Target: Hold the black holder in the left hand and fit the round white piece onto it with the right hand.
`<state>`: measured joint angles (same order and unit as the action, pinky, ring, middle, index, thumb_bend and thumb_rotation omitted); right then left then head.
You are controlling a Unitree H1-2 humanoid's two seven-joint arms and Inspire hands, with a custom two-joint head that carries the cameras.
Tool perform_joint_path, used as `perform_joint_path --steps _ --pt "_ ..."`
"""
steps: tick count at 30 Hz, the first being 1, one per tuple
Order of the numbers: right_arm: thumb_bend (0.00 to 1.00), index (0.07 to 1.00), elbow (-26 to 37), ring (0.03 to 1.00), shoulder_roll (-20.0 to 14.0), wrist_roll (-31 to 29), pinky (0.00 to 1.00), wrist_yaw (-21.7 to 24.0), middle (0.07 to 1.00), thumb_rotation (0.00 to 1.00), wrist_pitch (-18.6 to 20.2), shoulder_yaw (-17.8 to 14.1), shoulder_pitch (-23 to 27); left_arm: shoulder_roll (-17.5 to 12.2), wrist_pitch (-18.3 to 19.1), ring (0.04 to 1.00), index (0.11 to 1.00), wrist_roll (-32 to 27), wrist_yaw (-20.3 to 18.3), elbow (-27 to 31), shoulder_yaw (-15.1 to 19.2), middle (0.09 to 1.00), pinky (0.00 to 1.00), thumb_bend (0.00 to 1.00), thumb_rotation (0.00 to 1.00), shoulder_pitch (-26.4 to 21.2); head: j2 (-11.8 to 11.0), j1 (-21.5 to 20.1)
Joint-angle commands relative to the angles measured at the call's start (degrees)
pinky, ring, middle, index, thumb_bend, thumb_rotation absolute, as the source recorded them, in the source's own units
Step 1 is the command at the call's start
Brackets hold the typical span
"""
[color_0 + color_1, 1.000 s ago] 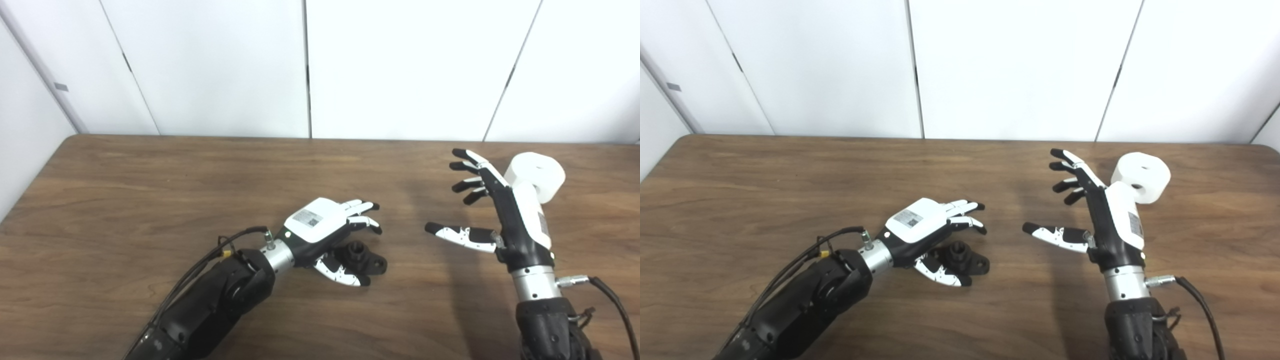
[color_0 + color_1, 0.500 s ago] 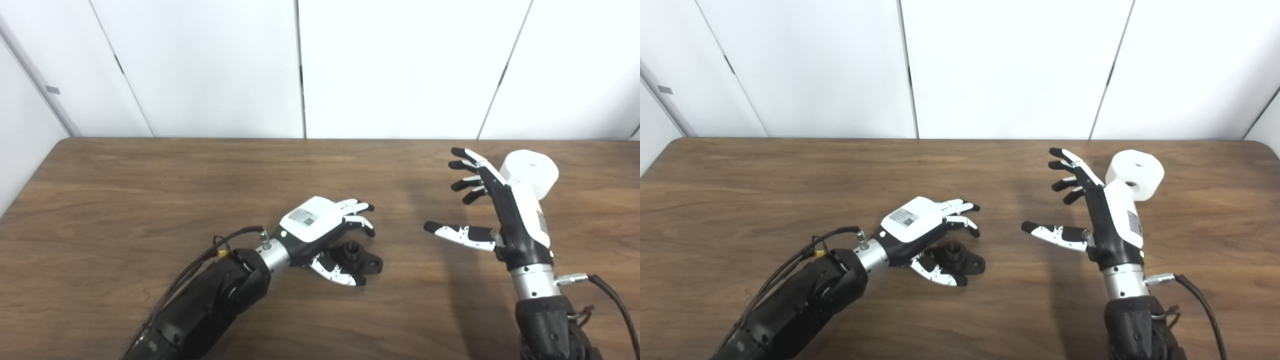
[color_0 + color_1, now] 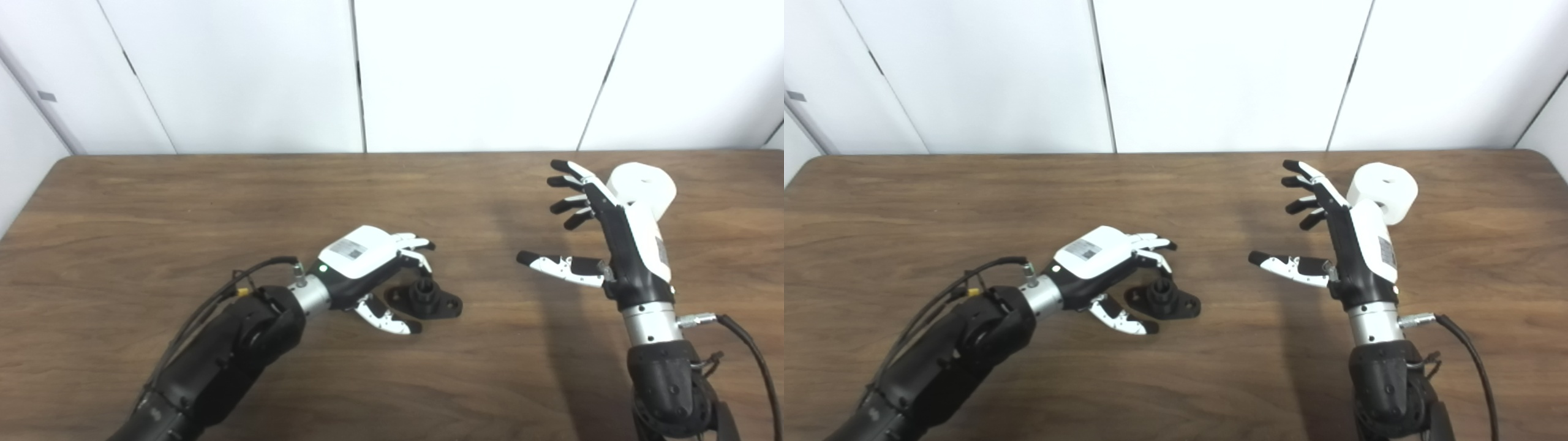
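The black holder [image 3: 425,297] lies flat on the wooden table [image 3: 184,202] near the middle, a short post standing up from its base. My left hand [image 3: 367,269] is open, palm down, just left of the holder, with its thumb in front of it and its fingers behind it; it does not hold it. The round white piece [image 3: 643,187] is a thick white roll with a centre hole, lying at the right rear. My right hand [image 3: 603,236] is open and raised, fingers spread, just left of the roll and partly hiding it.
White wall panels stand behind the table's far edge. A cable [image 3: 744,343] runs from my right wrist to the right. Bare wood lies between the two hands and along the left side.
The camera has shifted, moving the whole scene up and left. My left hand has drawn back to the left, so the holder now lies uncovered beside it. The right hand has not moved.
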<state>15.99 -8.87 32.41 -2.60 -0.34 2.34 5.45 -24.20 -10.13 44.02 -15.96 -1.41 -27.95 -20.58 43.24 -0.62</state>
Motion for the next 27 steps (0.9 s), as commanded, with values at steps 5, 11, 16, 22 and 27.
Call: perform_joint_path --steps 5,11,16,22,27 --pt "0.61 0.847 1.18 0.616 -0.24 -0.23 0.47 -0.79 0.765 0.17 -1.36 0.00 2.31 -4.15 0.79 0.916 0.651 2.30 -1.82 -0.20 1.27 0.907 0.81 1.00 0.24 1.30 0.02 0.47" --pt "0.61 0.847 1.41 0.616 -0.18 -0.11 0.47 -0.71 0.768 0.15 -1.10 0.08 2.22 -4.69 0.48 0.913 0.654 1.80 -1.71 -0.48 2.27 0.905 0.80 1.00 0.24 1.47 0.25 0.46" --pt "0.61 0.849 1.33 0.617 -0.26 -0.38 0.47 -0.64 0.766 0.16 -1.19 0.08 2.24 -4.39 0.16 0.909 0.652 2.37 -0.75 -1.71 2.93 0.904 0.81 0.99 0.24 1.56 0.35 0.62" --pt "0.61 0.849 1.22 0.616 -0.29 -0.30 0.47 -0.61 0.768 0.16 -1.28 0.29 2.27 -2.38 -1.83 0.882 0.621 -0.62 2.00 -4.84 3.85 0.879 0.73 0.95 0.20 2.07 0.39 0.66" --pt "0.61 0.851 1.46 0.613 -0.22 0.12 0.47 -0.73 0.766 0.17 -1.27 0.50 2.17 -0.30 -2.58 0.865 0.588 -2.61 3.51 -7.57 4.00 0.865 0.69 0.94 0.17 2.14 0.60 0.46"
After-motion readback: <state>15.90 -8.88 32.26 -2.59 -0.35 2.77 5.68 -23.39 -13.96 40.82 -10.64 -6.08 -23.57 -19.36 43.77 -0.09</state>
